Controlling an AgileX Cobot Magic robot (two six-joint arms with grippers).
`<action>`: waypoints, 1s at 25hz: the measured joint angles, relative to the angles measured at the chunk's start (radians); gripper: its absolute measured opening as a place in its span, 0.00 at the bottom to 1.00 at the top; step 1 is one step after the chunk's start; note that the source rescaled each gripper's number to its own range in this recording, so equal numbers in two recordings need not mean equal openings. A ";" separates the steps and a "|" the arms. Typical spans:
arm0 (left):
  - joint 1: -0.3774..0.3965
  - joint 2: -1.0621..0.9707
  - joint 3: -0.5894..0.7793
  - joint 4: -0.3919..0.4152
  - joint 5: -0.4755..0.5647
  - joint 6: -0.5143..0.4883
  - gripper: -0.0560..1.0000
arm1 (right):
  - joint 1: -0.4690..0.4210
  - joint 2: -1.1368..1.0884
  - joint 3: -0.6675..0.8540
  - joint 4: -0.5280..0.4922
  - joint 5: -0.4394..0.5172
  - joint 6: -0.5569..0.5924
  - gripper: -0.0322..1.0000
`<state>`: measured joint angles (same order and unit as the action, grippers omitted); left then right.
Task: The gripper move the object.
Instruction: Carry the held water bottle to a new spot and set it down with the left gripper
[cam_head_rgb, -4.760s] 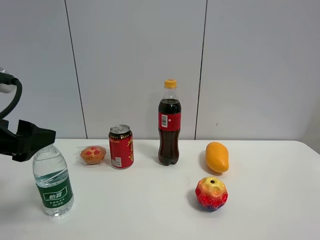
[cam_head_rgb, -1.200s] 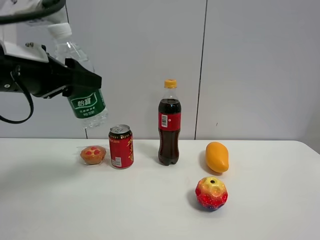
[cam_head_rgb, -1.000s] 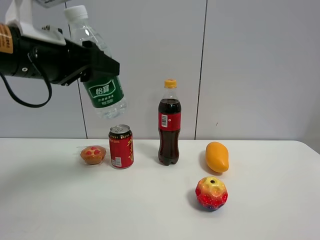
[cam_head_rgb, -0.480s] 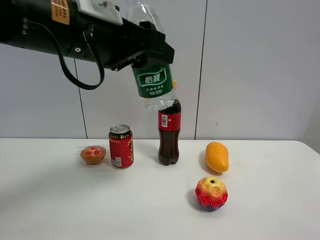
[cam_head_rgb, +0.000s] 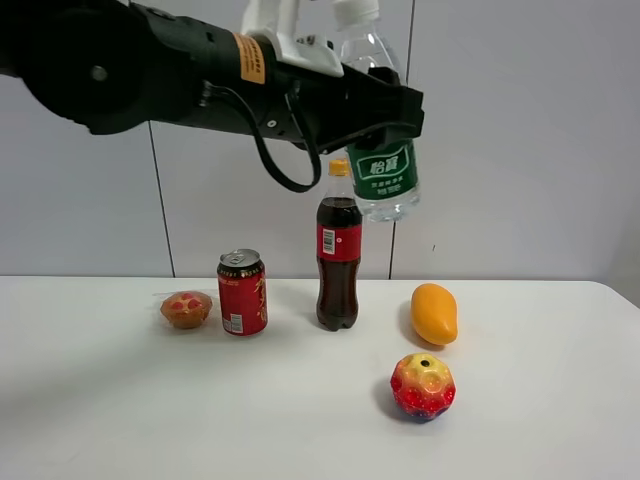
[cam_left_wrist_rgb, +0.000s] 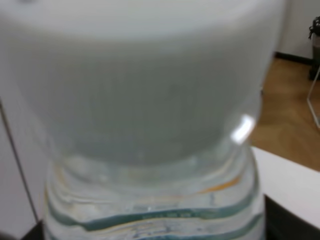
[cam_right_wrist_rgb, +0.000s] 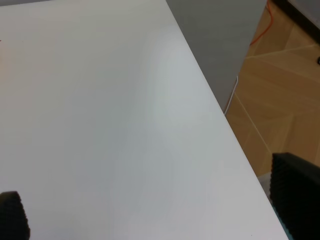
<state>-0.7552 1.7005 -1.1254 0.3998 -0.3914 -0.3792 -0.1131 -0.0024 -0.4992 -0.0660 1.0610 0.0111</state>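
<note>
1. Swung the object (cam_head_rgb: 383, 168) further right in the last half second, from in front of the cola bottle (cam_head_rgb: 339, 250) to high in the air just right of its yellow cap.
2. Kept the left gripper (cam_head_rgb: 388, 108) clamped on its upper body, near upright, well clear of the table (cam_head_rgb: 150, 400).
3. Judged the carry well along, with lowering and release not yet done.
4. Left the right gripper (cam_right_wrist_rgb: 152, 207) spread wide, holding nothing.
5. Noted below: a mango (cam_head_rgb: 434, 313), a red-yellow fruit (cam_head_rgb: 422, 386), a red can (cam_head_rgb: 241, 292) and a small tart (cam_head_rgb: 186, 309); cola bottle nearest, likeliest knocked on descent.
</note>
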 joint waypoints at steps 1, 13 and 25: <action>-0.005 0.018 -0.022 0.000 -0.002 0.000 0.10 | 0.000 0.000 0.000 0.000 0.000 0.000 1.00; -0.057 0.270 -0.224 -0.003 0.034 0.002 0.10 | 0.000 0.000 0.000 0.000 0.000 0.000 1.00; -0.076 0.460 -0.297 0.000 0.034 0.002 0.10 | 0.000 0.000 0.000 0.000 0.000 0.000 1.00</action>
<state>-0.8310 2.1603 -1.4224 0.3996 -0.3576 -0.3772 -0.1131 -0.0024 -0.4992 -0.0660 1.0610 0.0111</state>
